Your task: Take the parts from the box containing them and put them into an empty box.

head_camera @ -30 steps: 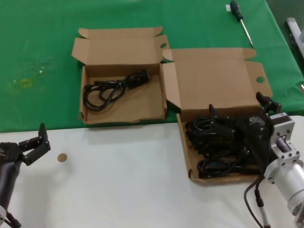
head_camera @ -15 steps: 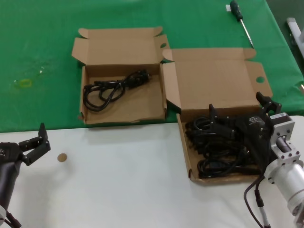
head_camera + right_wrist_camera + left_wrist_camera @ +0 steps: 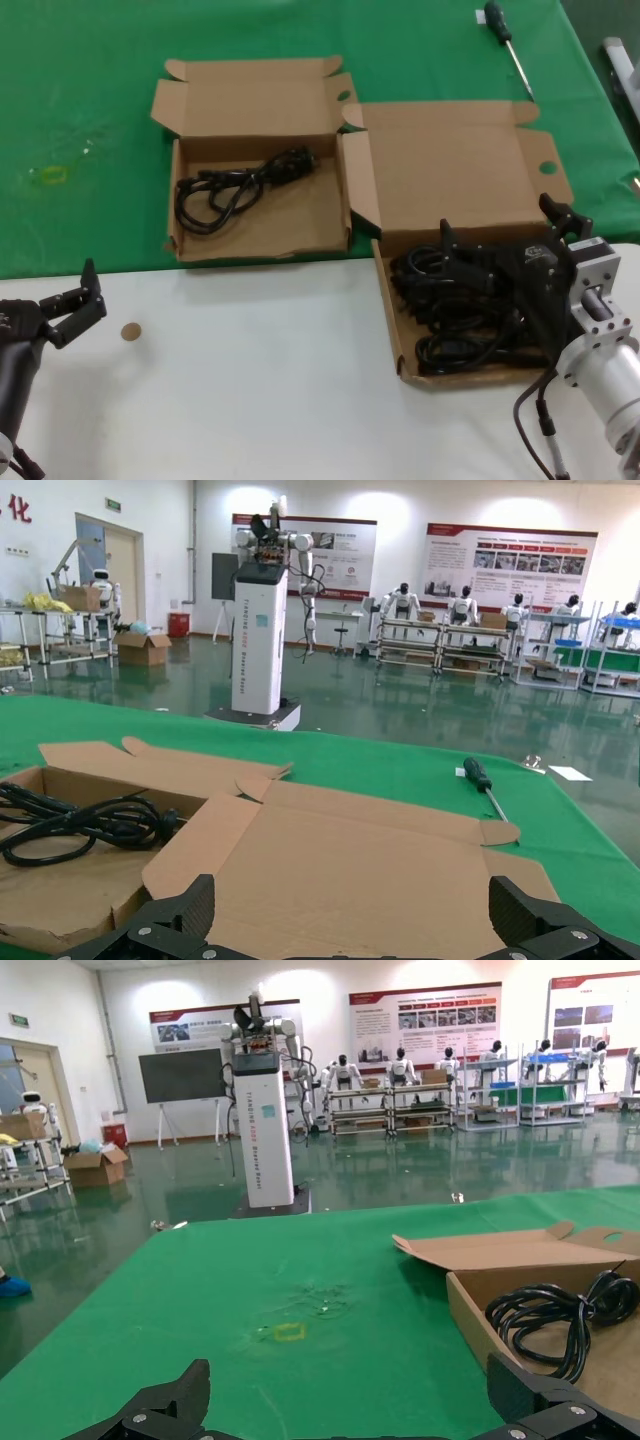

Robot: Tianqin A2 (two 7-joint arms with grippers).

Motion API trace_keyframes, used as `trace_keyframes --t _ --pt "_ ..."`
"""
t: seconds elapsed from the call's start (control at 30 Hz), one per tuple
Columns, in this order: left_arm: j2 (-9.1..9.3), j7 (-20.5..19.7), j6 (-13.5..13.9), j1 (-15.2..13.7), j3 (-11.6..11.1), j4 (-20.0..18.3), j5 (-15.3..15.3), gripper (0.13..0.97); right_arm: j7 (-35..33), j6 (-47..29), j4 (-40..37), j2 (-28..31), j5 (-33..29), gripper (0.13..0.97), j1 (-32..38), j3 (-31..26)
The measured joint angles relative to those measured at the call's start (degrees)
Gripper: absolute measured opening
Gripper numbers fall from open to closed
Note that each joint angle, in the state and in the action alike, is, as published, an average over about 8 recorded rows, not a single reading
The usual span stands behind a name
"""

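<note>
Green cloth (image 3: pixel 90 90) over the far half of the worktop, white surface (image 3: pixel 260 400) nearest the robot; landmark = larger cardboard box (image 3: pixel 450 170).

- Larger cardboard box: lid open, tray holds a heap of black coiled power cables (image 3: pixel 450 310).
- Smaller cardboard box (image 3: pixel 255 105): just beside the larger box, robot's left. Holds one cable (image 3: pixel 235 185).
- Right gripper (image 3: pixel 500 235): low over the heap in the larger box, fingers spread; cannot tell whether it touches a cable.
- Left gripper (image 3: pixel 80 295): well apart from the larger box, over white surface, fingers spread, idle.
- Screwdriver (image 3: pixel 505 40): beyond the larger box.

Progress, est.: one cable moved, most of heap left.

Views: wrist cams show factory hall w/ racks behind, cable in the smaller box; neither shows the heap. Only head cam shows the heap.
</note>
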Motion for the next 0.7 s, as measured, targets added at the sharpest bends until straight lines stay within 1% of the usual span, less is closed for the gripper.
trace_keyframes --t 0.7 --pt "0.0 0.0 0.0 0.0 0.0 0.0 0.0 0.966 0.0 0.0 0.0 0.0 0.0 0.966 0.0 0.0"
